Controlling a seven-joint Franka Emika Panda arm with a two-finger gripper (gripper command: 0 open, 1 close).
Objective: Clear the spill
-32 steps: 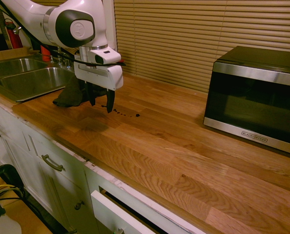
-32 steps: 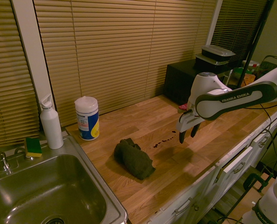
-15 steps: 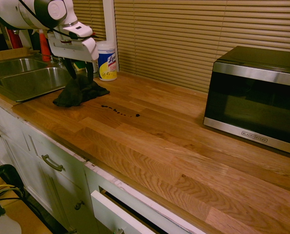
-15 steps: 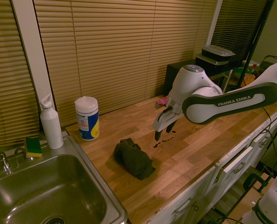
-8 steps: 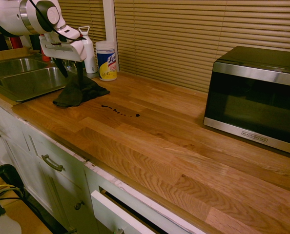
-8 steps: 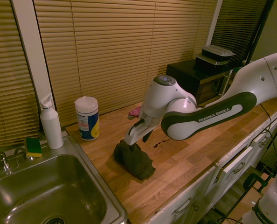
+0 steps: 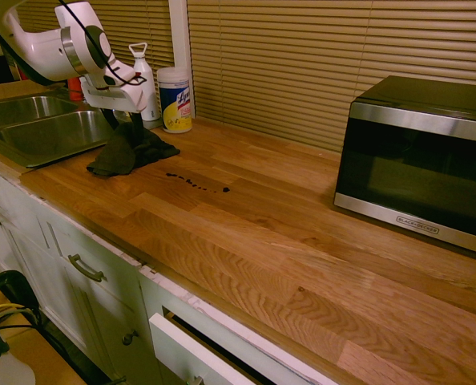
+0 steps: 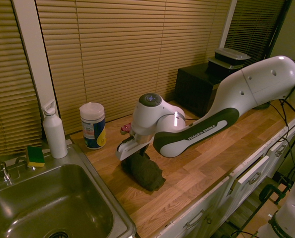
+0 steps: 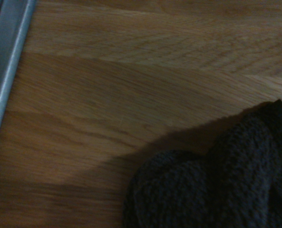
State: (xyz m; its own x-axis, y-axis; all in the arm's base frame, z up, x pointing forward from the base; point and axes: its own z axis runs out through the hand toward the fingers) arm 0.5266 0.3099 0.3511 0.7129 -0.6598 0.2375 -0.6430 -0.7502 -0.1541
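A boxy black microwave with a silver-trimmed front (image 7: 418, 156) stands on a pale brown wooden counter of joined planks (image 7: 262, 265). Behind the microwave, tan horizontal slatted blinds (image 7: 278, 64) cover the window, beside a pale upright window frame (image 7: 179, 40). At the counter's end away from the microwave is a stainless steel double-basin sink (image 7: 58, 136). Below the counter, white wooden cabinets (image 7: 102, 297) carry metal handles, one white drawer (image 7: 190, 349) standing ajar. The light is dim and yellowish.

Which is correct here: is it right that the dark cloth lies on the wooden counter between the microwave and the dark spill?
Not quite: the dark cloth lies on the wooden counter, but between the sink and the dark spill, as the first exterior view shows.
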